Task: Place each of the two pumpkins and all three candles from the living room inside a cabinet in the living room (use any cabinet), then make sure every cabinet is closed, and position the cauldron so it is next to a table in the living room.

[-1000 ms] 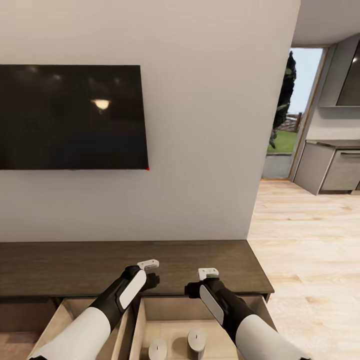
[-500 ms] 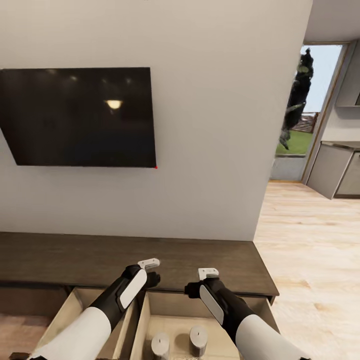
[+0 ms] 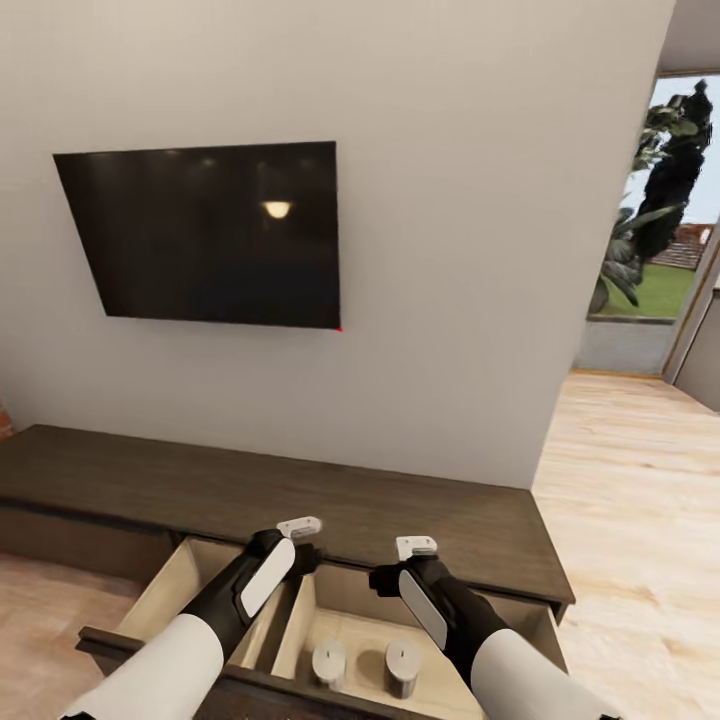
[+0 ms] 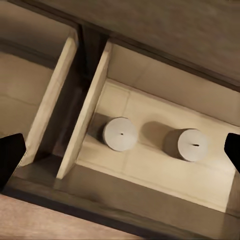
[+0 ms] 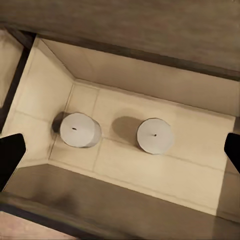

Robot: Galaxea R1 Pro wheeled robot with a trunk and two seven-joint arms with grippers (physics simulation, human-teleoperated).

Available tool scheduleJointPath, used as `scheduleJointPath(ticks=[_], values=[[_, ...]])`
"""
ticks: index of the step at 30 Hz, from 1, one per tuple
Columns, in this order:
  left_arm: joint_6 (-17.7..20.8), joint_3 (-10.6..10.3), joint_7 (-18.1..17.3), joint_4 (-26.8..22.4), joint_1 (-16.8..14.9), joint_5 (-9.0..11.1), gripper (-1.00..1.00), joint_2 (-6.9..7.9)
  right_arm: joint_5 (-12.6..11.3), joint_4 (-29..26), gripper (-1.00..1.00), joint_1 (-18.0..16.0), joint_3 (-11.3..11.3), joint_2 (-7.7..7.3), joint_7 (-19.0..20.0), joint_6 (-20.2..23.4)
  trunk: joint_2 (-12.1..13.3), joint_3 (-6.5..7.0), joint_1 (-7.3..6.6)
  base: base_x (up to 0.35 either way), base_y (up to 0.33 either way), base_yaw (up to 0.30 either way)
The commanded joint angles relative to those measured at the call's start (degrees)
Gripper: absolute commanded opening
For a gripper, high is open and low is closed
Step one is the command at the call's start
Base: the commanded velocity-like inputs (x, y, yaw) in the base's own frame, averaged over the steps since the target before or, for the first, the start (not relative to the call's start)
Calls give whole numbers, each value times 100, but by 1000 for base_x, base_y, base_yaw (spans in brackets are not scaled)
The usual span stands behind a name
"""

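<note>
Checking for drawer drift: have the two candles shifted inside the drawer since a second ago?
No. Both candles keep their spots against the drawer's divider; the camera turned.

The long dark cabinet [image 3: 430, 515] stands against the wall with two pale-lined drawers pulled open; in the right-hand drawer [image 3: 355, 625] — two candles [image 3: 328, 662] upright, side by side, apart.

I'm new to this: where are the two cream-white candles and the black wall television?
Left cream-white candle [image 5: 80, 129]: right wrist view, flat top.
Right cream-white candle [image 5: 155, 135]: right wrist view, flat top.
Black wall television [image 3: 215, 235]: head view, screen centre.
</note>
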Motion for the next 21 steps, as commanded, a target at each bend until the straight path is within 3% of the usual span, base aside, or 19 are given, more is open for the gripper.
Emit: scheduleJointPath(ticks=[1, 21], values=[[3, -23, 56, -5, -6, 60, 100, 3, -61, -11, 100, -4, 32, -5, -60, 16, -3, -6, -1, -11, -37, 276], [3, -15, 56, -5, -6, 61, 100, 10, -61, -11, 100, -4, 41, -5, -70, 23, -3, -6, -1, -1, -3, 276]])
